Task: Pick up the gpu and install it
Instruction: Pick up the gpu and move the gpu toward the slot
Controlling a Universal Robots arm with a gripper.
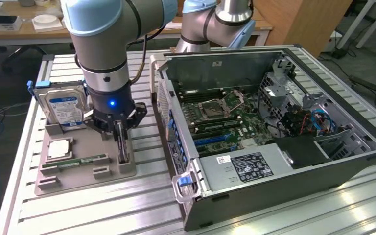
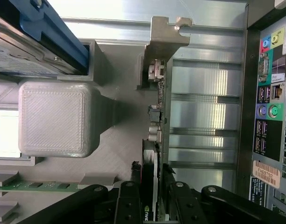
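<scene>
Light's good on my end today. The exterior view is bright and even, looks like ceiling lights, so shadows stay soft, just a faint dark patch under the arm (image 1: 103, 39) on the grey tray (image 1: 77, 171). The table (image 1: 344, 205) slats throw a pale glare streak over on the exterior view's right, and the deep corner inside the pc case (image 1: 305, 181) goes pretty murky. Little blue LED (image 1: 112, 103) glows on the wrist. Wrist view is harsher: the metal slats blow out nearly white, there's a clipped white patch beside the grey block (image 2: 52, 119), and that block drops a dark shadow towards the gpu (image 2: 158, 116). The close-in blue drive bracket (image 2: 54, 32) looks soft
</scene>
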